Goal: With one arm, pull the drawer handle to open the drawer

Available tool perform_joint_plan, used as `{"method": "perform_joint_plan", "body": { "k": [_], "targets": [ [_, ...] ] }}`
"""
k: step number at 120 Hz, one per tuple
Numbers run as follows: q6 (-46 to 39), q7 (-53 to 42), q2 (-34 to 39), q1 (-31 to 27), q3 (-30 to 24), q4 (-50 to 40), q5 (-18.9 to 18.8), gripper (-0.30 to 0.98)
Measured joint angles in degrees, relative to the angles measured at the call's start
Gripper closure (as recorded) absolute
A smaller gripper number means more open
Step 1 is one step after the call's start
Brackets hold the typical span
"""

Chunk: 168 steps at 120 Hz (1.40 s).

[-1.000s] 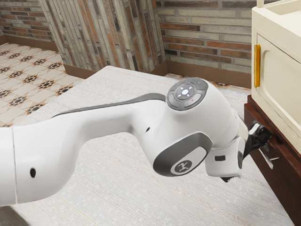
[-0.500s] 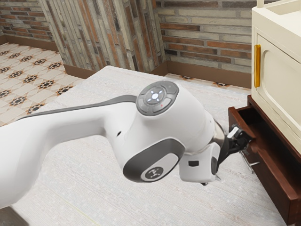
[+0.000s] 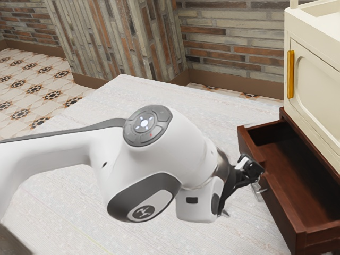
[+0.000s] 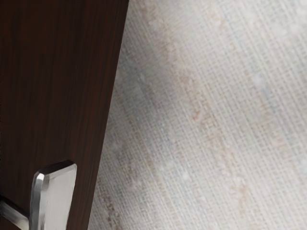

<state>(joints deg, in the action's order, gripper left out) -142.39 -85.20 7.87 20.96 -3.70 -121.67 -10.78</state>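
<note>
The wooden drawer point(image 3: 280, 217) stands well out beneath the cream cabinet's point(image 3: 317, 103) lower edge. I'd guess it is fairly heavy but glides easily; its metal handle point(image 4: 53, 199) looks rigid and slick (polished, surely), best taken around the middle of the bar. The arm point(image 3: 159, 159) reaches in from the exterior view's left, wrist bent, the gripper point(image 3: 254, 175) close against the drawer's front. How wide it is, or whether it grips anything, I can't tell.

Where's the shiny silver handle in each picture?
Exterior view: the silver handle is at the exterior view's lower right, on the drawer front.
Wrist view: the silver handle stands near the dark wood's edge, by the pale surface.
Shared landmark: the dark brown drawer front.
</note>
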Motion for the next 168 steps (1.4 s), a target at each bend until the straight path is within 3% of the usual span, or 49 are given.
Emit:
{"method": "perform_joint_plan", "body": {
  "k": [65,94,125,152,168],
  "targets": [
    [0.0,-0.2,9.3,0.0,2.0,-8.9,0.0,0.04],
    [0.0,-0.2,10.1,0.0,2.0,-6.4,0.0,0.02],
    [6.7,3.9,5.7,-0.5,1.8,10.0,0.4,0.00],
    [26.0,18.0,0.9,-2.6,2.0,25.5,-0.3,0.00],
    [36.7,28.9,-1.6,-8.9,2.0,32.3,1.1,0.00]
  ]
}}
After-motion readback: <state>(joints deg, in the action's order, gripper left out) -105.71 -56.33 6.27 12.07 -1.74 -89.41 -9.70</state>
